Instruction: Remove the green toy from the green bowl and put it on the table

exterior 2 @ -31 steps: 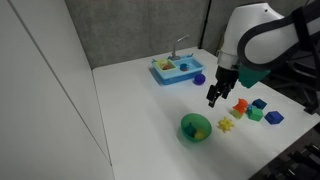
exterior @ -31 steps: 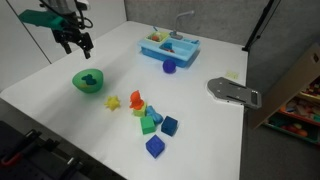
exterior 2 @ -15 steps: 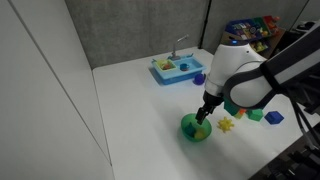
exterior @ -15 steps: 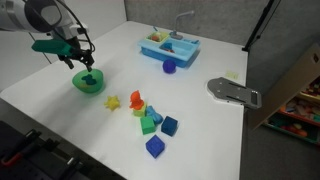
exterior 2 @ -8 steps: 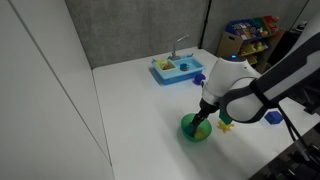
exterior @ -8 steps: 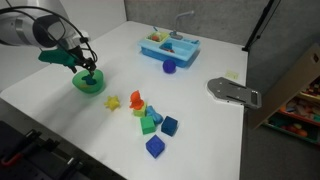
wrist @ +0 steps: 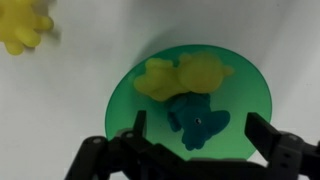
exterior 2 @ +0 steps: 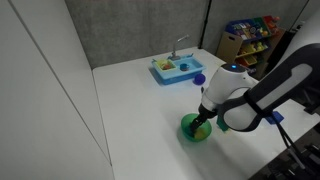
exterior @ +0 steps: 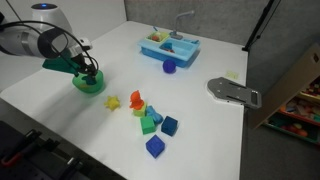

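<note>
The green bowl fills the wrist view. The dark green toy lies in it beside a yellow lumpy piece. My gripper is open, one finger on each side of the green toy, down inside the bowl. In both exterior views the gripper is lowered into the bowl on the white table. The toy is partly hidden by the gripper in those views.
A small yellow toy lies beside the bowl. A cluster of red, orange, green and blue blocks lies further off. A blue toy sink stands at the back, a purple ball before it. A grey tool lies at the table's edge.
The gripper has come down from above the table into the green bowl, lowering further over the last half second. Nothing has been taken hold of.
</note>
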Robot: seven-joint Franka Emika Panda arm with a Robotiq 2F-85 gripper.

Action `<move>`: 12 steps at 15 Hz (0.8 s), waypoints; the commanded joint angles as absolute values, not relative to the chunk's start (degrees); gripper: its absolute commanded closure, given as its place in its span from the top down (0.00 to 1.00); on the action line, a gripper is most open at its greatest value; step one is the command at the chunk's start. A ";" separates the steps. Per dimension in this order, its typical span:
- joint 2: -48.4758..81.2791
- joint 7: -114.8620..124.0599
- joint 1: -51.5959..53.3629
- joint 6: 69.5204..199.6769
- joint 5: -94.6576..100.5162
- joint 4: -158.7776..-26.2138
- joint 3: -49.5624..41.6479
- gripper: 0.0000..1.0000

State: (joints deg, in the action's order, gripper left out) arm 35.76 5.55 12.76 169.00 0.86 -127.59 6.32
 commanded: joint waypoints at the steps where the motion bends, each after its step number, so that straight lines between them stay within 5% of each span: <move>1: 37.42 6.77 13.28 171.07 -0.83 -126.72 6.55 1.00; 12: 40.87 8.42 20.07 173.07 -0.15 -124.18 1.60 1.00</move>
